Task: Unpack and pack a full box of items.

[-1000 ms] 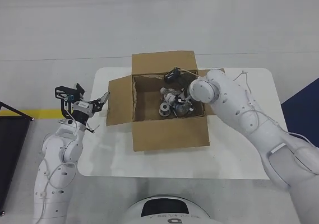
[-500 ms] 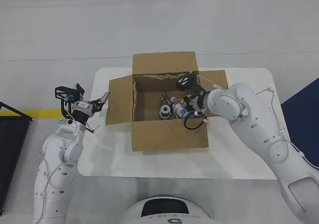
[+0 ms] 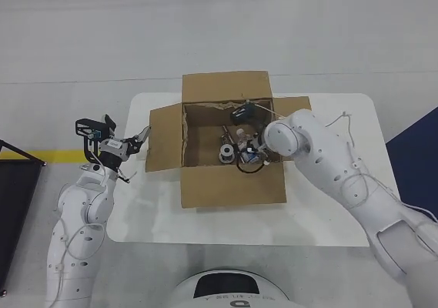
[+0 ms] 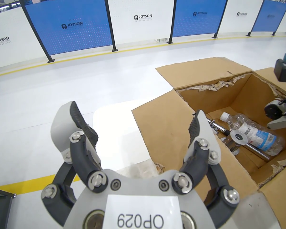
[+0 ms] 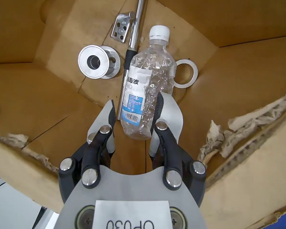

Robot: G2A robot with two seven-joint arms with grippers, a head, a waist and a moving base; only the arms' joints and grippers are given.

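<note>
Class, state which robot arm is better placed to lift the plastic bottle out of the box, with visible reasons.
Right. The right gripper is open inside the box, straddling the base of the bottle; the left gripper is open outside the box.

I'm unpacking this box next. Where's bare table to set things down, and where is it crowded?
Free: the table strip between the box's near flap and the near edge, widening toward the left corner, near the left hand. Crowded: the box floor, where bottle, rod and flange lie under the right hand.
</note>
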